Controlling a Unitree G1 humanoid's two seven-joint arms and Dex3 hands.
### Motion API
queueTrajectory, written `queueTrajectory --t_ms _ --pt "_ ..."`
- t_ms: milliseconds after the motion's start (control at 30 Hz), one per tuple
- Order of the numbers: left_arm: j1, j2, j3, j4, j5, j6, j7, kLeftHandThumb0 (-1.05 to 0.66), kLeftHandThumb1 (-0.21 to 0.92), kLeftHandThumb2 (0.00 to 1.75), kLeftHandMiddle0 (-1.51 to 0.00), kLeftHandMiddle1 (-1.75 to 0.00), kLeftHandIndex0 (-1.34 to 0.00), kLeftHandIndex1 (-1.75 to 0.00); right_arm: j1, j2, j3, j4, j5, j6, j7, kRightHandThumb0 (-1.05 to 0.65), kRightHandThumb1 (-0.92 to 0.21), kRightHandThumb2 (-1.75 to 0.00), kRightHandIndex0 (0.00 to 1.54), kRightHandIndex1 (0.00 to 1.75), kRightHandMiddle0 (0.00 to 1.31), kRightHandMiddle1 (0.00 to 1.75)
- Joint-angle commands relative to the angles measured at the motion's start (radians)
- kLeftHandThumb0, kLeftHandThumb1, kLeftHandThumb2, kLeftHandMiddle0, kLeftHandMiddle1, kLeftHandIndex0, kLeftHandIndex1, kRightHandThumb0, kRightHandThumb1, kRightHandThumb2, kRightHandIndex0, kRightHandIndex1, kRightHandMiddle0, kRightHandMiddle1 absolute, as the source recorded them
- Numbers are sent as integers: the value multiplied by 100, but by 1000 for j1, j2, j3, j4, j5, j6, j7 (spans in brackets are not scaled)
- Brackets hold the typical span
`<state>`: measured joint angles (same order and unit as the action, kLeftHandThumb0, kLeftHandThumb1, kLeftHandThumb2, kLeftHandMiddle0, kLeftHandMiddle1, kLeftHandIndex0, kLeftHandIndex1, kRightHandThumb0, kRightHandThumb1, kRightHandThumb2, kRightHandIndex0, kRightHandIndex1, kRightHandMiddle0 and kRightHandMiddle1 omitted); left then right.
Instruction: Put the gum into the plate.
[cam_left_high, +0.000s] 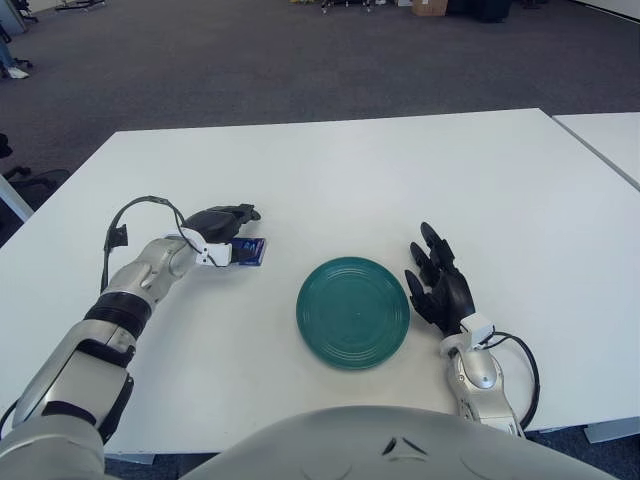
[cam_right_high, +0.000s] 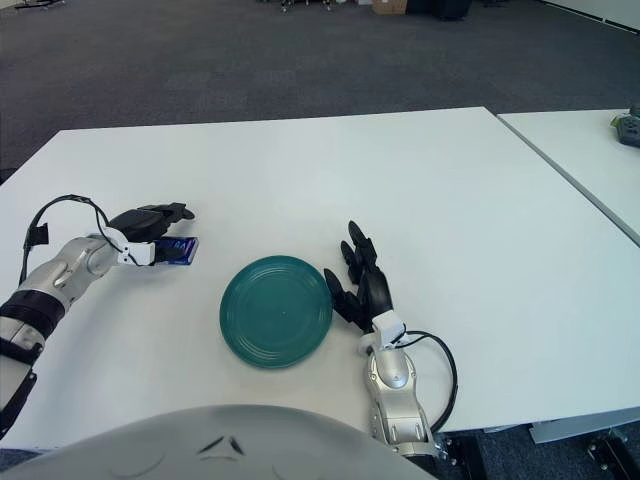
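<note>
Gum (cam_left_high: 250, 252) is lying on the white surface (cam_left_high: 340, 170), left of the green plate (cam_left_high: 352, 312) and apart from it; its blue pack is partly covered by the left hand (cam_left_high: 222, 225), whose fingers are closing over it. Printing on the pack is too small to read. Right hand (cam_left_high: 440, 285) is showing just right of the plate, fingers spread

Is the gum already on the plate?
No, the gum lies on the white table, apart from the green plate on its left side, with the left hand at it.
</note>
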<state>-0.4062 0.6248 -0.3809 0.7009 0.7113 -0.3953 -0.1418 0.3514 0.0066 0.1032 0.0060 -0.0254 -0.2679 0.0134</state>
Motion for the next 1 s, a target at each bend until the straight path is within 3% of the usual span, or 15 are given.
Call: queueTrajectory --t_ms 0,333,733,967 --pt "-26 -6 -15 21 -24 -6 -57 -105 92 56 -19 0 0 -95 35 4 -12 75 26 63 12 -76 -92 -26 28 0 0 27" --pt "-28 -11 -52 72 -46 -30 -134 -103 92 49 -19 -1 0 -93 28 13 -21 84 33 71 18 -78 -92 -37 25 1 0 23" --pt "3 -38 -131 80 -20 -34 -133 -95 92 24 -22 -1 0 -86 20 20 -27 90 29 82 14 -78 -92 -40 25 0 0 19" --pt "16 -52 -157 88 -16 -25 -126 -91 92 19 -23 -1 0 -84 14 24 -35 92 35 85 17 -77 -92 -44 25 0 0 21"
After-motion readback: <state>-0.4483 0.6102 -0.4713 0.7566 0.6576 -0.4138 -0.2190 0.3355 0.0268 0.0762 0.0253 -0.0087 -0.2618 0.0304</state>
